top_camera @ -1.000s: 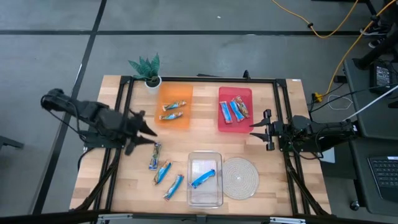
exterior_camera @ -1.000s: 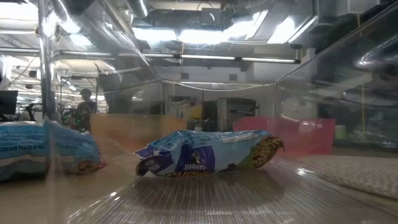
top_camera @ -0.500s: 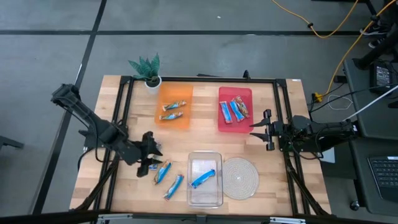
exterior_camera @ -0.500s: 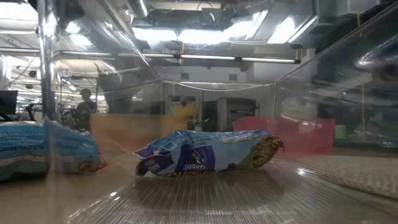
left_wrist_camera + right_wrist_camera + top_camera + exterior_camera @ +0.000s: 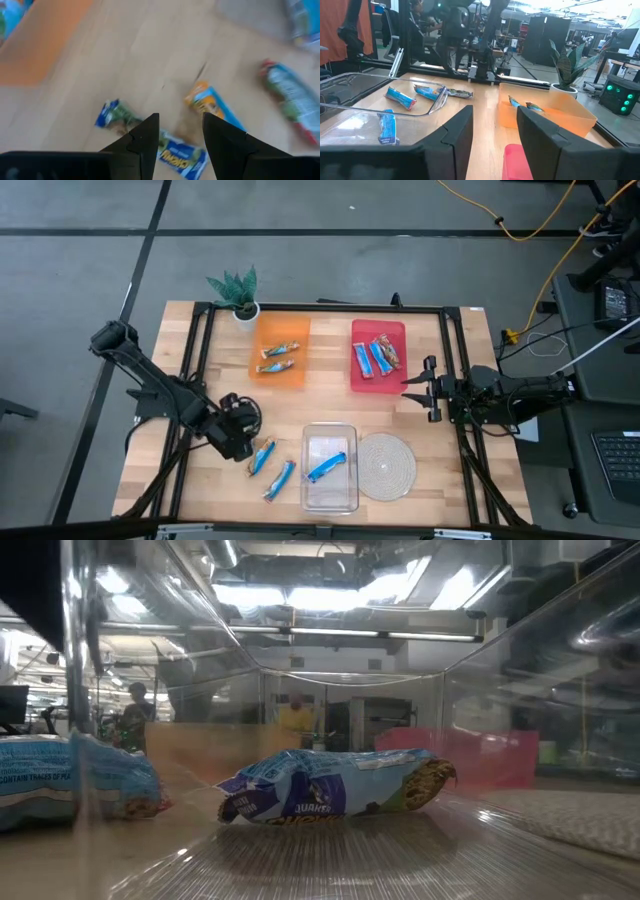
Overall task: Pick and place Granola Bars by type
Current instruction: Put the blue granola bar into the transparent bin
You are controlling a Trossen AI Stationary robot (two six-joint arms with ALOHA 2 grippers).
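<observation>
My left gripper (image 5: pixel 243 430) (image 5: pixel 180 120) is open and points down over a blue-wrapped granola bar (image 5: pixel 172 152) that lies flat on the wood. The gap between its fingers shows one end of the bar, not its middle. The high view hides that bar under the gripper. Two more blue bars (image 5: pixel 262 457) (image 5: pixel 280 478) lie on the table beside it. One blue bar (image 5: pixel 327 467) (image 5: pixel 330 790) lies in the clear tray (image 5: pixel 310 498). The orange tray (image 5: pixel 295 375) holds two bars, the red tray (image 5: pixel 360 385) three. My right gripper (image 5: pixel 415 390) (image 5: pixel 495 110) is open and waits by the red tray.
A small potted plant (image 5: pixel 240 295) stands at the far left corner. A round woven mat (image 5: pixel 386 465) lies right of the clear tray. Bare wood shows between the orange and red trays and along the table's left side. A black frame rail (image 5: pixel 320 307) borders the table.
My left gripper has travelled from beside the orange tray toward the table's near edge and a little right, tipping downward until it hangs over the bar left of the clear tray. No bar has moved.
</observation>
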